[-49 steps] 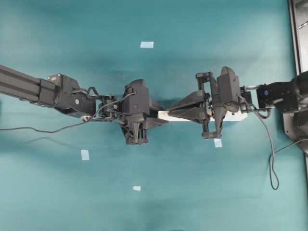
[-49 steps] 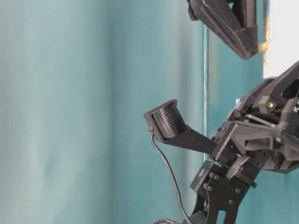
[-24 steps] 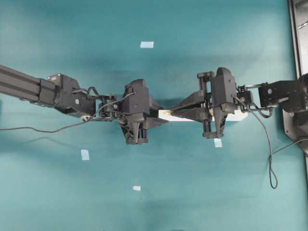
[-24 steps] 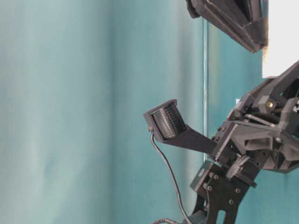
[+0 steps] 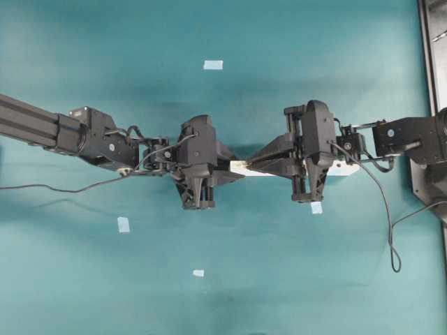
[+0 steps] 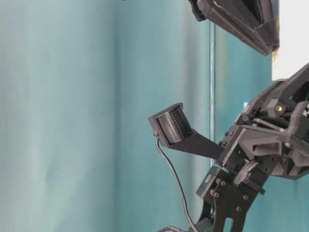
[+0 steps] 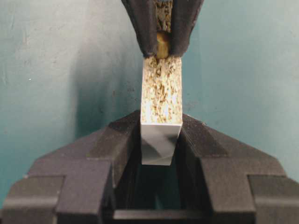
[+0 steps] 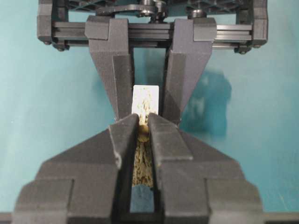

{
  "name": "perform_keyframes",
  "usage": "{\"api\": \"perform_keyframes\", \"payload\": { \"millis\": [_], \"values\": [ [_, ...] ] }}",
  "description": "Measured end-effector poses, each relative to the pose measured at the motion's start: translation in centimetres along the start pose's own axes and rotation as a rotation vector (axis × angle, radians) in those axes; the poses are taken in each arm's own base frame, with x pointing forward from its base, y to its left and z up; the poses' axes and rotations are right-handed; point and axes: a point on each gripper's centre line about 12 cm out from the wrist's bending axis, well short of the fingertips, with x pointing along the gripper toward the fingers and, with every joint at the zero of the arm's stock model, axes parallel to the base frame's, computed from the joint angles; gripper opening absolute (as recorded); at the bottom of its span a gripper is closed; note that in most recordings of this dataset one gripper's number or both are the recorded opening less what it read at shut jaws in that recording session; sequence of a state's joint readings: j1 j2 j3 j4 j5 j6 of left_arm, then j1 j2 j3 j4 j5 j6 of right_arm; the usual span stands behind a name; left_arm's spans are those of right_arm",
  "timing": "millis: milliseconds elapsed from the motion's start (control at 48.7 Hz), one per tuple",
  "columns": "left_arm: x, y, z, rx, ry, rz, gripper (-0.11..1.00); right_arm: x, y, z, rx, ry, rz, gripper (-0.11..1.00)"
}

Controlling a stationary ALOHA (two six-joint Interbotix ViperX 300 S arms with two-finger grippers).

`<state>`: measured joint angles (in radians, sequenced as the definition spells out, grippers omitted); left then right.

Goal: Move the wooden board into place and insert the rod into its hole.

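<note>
Wooden board (image 7: 161, 95), one only, is lying edge-up between both arms; left gripper (image 7: 161, 140) jaws are clamping its end. One rod (image 7: 162, 43) is pinched in right gripper (image 7: 162, 39) jaws over the edge. Four tape squares (image 5: 213, 65) are dotting the worktop (image 5: 84, 279).

The board (image 5: 241, 167) lies mid-table (image 5: 293, 279), between the left gripper (image 5: 227, 169) at its left end and the right gripper (image 5: 253, 165) over it. Tape squares (image 5: 213, 65) lie around the board, well apart.
</note>
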<state>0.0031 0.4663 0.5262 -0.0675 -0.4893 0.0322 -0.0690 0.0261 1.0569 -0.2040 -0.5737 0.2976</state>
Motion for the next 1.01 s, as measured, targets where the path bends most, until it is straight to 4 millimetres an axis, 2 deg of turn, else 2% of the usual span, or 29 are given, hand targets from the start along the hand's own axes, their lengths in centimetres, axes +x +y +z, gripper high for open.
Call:
{"api": "perform_keyframes", "payload": {
  "millis": [390, 473, 596, 678, 1007],
  "values": [
    [0.1, 0.0, 0.0, 0.003, 0.003, -0.001, 0.23, -0.5, 0.1, 0.5, -0.007, 0.017, -0.009, 0.11],
    [0.0, 0.1, 0.0, 0.001, 0.003, 0.001, 0.23, -0.7, 0.1, 0.4, -0.010, 0.030, -0.013, 0.27],
    [0.1, 0.1, 0.0, 0.001, 0.005, 0.000, 0.23, -1.1, 0.0, 0.6, -0.012, 0.045, -0.025, 0.65],
    [0.0, 0.1, 0.0, 0.002, 0.005, 0.000, 0.23, -1.5, 0.1, 1.1, -0.018, 0.043, -0.029, 0.86],
    [0.1, 0.0, -0.1, 0.001, 0.026, 0.000, 0.23, -3.6, 0.6, 3.6, -0.044, -0.007, -0.035, 0.87]
  ]
}}
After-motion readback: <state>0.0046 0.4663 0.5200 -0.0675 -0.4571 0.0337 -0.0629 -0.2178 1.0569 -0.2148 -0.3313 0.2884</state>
